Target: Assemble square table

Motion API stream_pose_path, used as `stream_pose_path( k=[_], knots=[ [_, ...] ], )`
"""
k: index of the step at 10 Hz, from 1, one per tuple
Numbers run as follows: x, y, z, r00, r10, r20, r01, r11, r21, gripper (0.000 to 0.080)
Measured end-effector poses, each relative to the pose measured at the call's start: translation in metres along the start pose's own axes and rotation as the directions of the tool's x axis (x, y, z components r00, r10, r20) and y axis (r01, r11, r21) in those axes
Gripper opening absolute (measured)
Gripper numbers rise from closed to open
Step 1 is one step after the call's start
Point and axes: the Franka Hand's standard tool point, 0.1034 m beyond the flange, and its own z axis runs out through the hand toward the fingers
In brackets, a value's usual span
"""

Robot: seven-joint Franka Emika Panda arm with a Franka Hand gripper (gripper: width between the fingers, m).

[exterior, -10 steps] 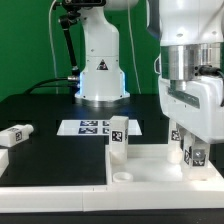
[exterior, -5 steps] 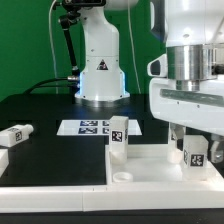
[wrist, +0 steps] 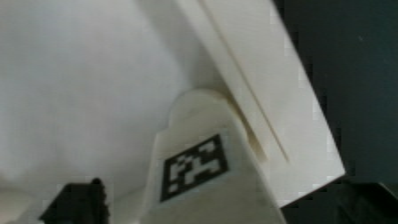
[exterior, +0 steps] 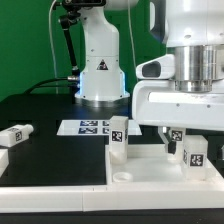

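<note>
We've got the gripper spread wide and holding nothing, hanging right over the tagged leg post standing on the square table panel at the surface's front.

The square panel was white, as were the leg posts, each bearing a black-and-white square tag. The tabletop was black, the marker board white with black tags, the backdrop green.
</note>
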Motion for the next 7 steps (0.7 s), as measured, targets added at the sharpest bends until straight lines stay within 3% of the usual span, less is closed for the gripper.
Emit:
stream_pose_path(
  k=[1,3,5,6,7],
  knots=[
    [0.0035,0.0021,-0.0002,0.997,-0.076,0.005,0.076,0.997,0.002,0.0649],
    [0.0024,0.0014,0.0004,0.999,-0.043,0.006,0.043,0.999,0.001,0.0649],
    [0.0024,0.0015,0.0007,1.000,0.017,0.006,-0.017,1.000,0.001,0.0396],
    [0.0022,0.0013,0.0008,0.994,0.112,0.007,-0.112,0.994,0.001,0.0396],
    [0.0022,0.0014,0.0009,0.986,0.166,0.007,-0.166,0.986,0.001,0.0285]
  ],
)
